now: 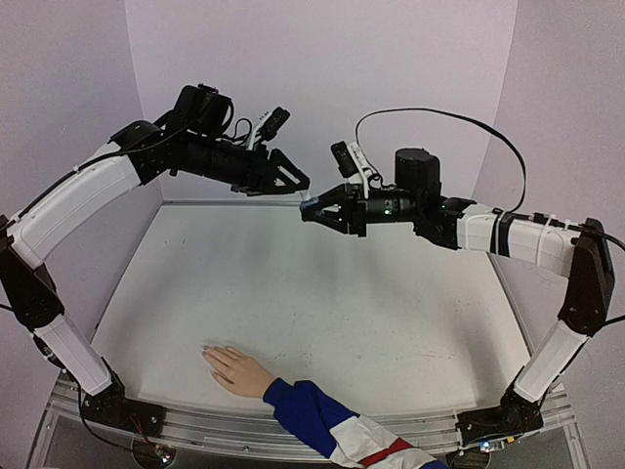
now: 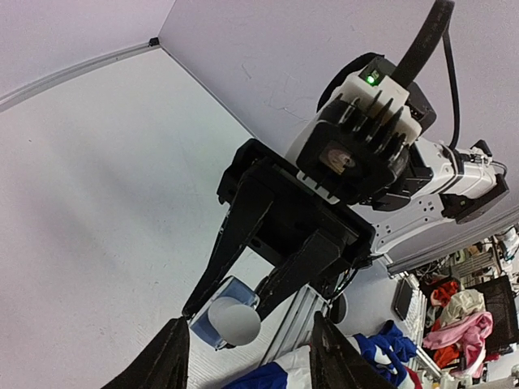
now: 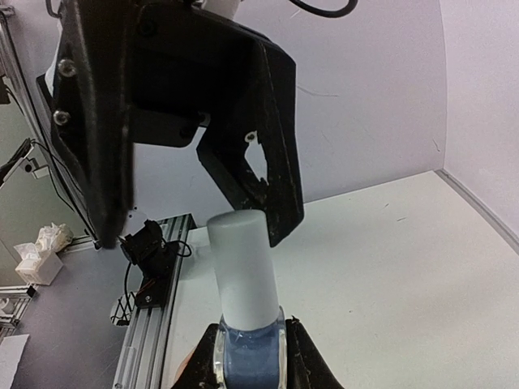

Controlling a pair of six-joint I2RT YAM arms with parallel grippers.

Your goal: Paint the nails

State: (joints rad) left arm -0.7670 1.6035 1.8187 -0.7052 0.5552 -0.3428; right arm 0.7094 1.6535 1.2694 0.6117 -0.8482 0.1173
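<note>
The white table (image 1: 391,322) is seen filling the middle of the top view, and both arms are raised well above it, brought together toward 12 o'clock. The left arm (image 1: 78,195) is arched in from 9 o'clock, the right arm (image 1: 518,234) from 3 o'clock.

The left gripper (image 1: 296,183) is held released, its 2 fingers spread wide. The right gripper (image 1: 312,210) is clenched on the small blue bottle (image 3: 247,355), which is gripped by its glass body between the 2 pads and stands upright in the right wrist view. The 2 grippers are pointed tip to tip, just beside each other.

Down at 7 o'clock on the table, the pale flesh-coloured hand (image 1: 239,369) is laid flat with its fingers pointed toward 10 o'clock. The blue, white and red sleeve (image 1: 337,430) is trailed off toward 5 o'clock, past the near edge.

The white cap (image 3: 242,263) is seated on the bottle. In both wrist views it is framed between the left fingers, though whether it is touched cannot be told.

The nails (image 1: 209,353) are found at the fingertips of that hand, well apart from both grippers. They are too small to be made out 1 by 1.
</note>
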